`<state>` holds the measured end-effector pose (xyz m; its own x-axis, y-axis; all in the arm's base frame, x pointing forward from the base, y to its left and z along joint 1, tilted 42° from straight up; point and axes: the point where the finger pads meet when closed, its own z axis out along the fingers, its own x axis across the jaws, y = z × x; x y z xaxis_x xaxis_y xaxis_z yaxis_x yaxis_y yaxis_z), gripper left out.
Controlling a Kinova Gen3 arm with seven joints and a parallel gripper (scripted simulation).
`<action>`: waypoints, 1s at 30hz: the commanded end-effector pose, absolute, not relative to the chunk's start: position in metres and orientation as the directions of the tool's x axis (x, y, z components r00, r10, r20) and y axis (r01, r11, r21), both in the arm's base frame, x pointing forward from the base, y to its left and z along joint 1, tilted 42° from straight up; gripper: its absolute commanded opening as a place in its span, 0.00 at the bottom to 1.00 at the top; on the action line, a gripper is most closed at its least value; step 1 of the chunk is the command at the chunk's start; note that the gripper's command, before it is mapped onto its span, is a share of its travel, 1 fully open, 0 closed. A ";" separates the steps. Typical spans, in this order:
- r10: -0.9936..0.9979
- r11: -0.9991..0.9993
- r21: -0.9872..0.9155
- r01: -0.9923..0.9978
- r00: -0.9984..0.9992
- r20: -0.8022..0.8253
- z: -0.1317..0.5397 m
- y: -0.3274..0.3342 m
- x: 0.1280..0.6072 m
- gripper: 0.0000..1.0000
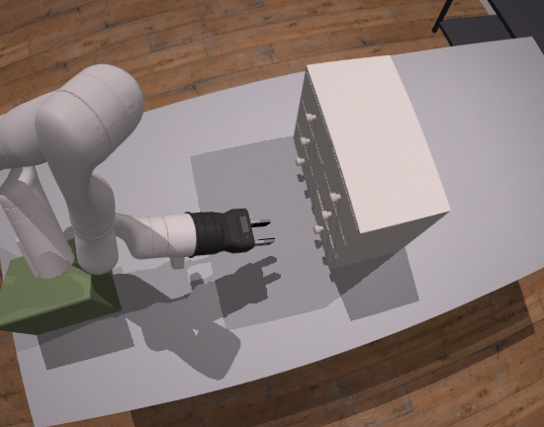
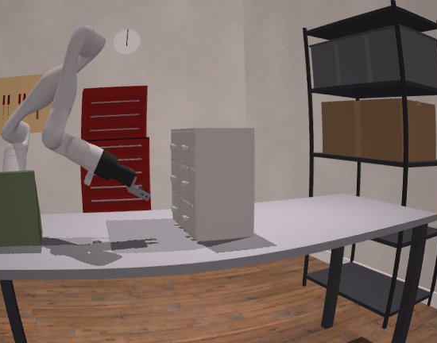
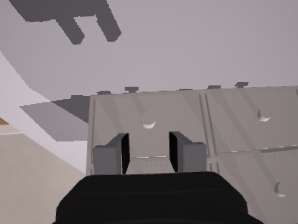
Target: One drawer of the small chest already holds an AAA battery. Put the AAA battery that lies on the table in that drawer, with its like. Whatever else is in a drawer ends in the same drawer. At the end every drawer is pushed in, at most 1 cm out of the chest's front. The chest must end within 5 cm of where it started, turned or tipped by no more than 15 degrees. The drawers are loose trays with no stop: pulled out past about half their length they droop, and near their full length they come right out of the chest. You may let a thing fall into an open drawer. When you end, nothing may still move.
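Observation:
The small pale chest point(image 1: 363, 158) stands on the grey table, its front with two columns of knobbed drawers facing my arm. All drawers look pushed in. It also shows in the exterior view point(image 2: 212, 183). My gripper point(image 1: 268, 232) point(image 2: 146, 195) is open and empty, and hangs above the table some way in front of the chest's lower drawers. In the wrist view the fingers frame one drawer knob point(image 3: 149, 124) that is still apart from them. I cannot make out the AAA battery on the table; the arm and its shadows cover that area.
The arm's green base point(image 1: 46, 292) sits at the table's left end. A black shelf rack point(image 2: 379, 119) with boxes stands right of the table. A red tool cabinet point(image 2: 114, 147) stands at the back wall.

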<state>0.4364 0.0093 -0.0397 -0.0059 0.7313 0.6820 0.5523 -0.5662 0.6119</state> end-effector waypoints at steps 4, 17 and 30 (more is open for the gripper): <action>0.743 -0.541 0.618 0.570 -0.018 0.668 -0.029 0.001 0.441 0.67; 0.743 -0.477 0.549 0.686 -0.019 0.669 -0.020 -0.008 0.434 0.67; 0.742 -0.399 0.464 0.791 -0.019 0.670 -0.010 -0.016 0.426 0.67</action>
